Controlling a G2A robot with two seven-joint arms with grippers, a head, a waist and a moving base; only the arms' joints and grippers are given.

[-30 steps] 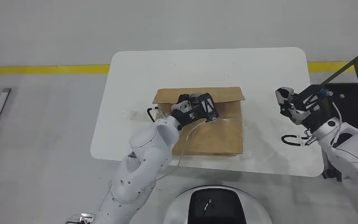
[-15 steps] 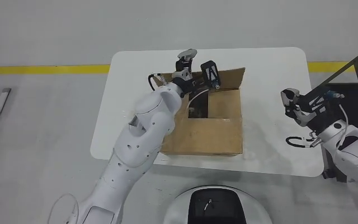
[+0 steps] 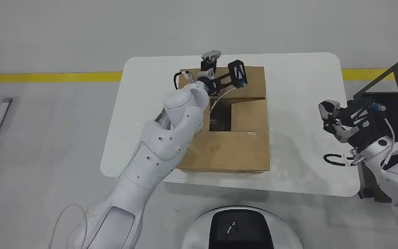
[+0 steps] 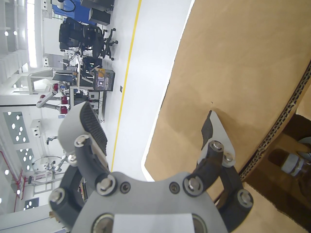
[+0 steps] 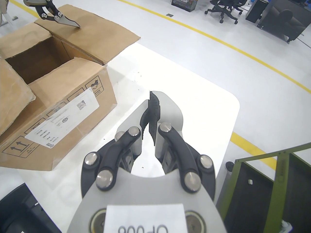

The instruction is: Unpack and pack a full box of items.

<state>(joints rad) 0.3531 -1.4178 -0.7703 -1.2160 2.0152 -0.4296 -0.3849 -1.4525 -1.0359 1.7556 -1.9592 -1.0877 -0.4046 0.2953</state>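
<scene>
Box [image 3: 239, 146] in the middle of the desk [image 3: 298, 81], top open. Left hand [image 3: 224, 67] spread wide at the far flap [image 3: 254, 81], one finger touching the cardboard, probably to hold the flap folded back and the opening free. Right hand [image 5: 151, 105] pressed together, pinching nothing, near the right edge of the desk, well apart from the box, likely out of the way on purpose. Inside of box dark. Past the flap edge, part of a grey item [image 4: 291, 166], impossible to identify.
</scene>
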